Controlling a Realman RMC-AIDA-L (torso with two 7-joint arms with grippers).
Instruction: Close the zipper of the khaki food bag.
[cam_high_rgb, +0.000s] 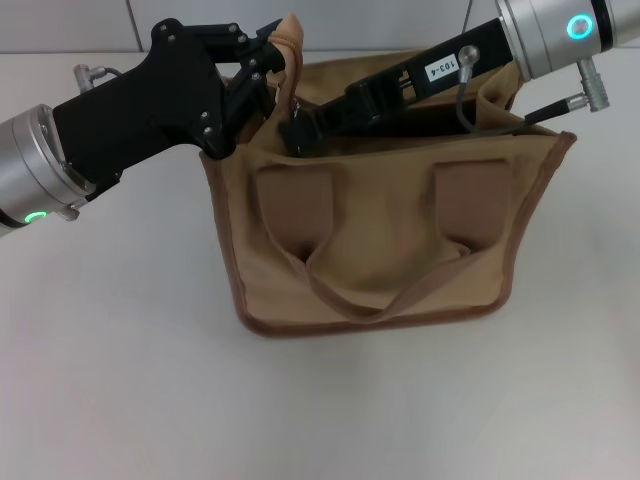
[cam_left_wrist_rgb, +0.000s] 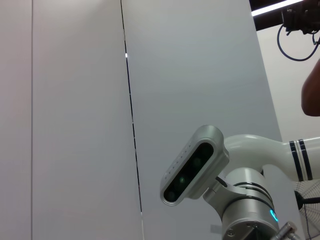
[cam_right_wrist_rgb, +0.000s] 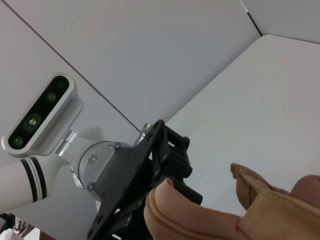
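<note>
Khaki food bag (cam_high_rgb: 385, 240) sits upright on the white table (cam_high_rgb: 120, 380), mouth up, near strap handle (cam_high_rgb: 385, 290) drooping over the front panel; judged step: mid-task, both arms at the top opening, anchoring one end while the other works the zipper (cam_high_rgb: 292, 60); the mouth looks open along most of its length, so the closing is not done.

Left gripper (cam_high_rgb: 268, 75) is at the bag's left end, its black fingers narrowed onto the tan fabric tab sticking up there; right wrist view shows the same black fingers (cam_right_wrist_rgb: 172, 160) pressed against that tan end piece, so it holds the bag's end, fingers near shut on fabric.

Right gripper (cam_high_rgb: 298, 130) reaches in from the right across the mouth, tip down by the left end just beside the left gripper; its fingers are too dark and hidden to read, cannot tell if open or pinching; slider not clearly visible.

Next move probably calls for a firm pinch on the pull tab, then a straight draw along the track toward the right end, left gripper keeping the end taut.
</note>
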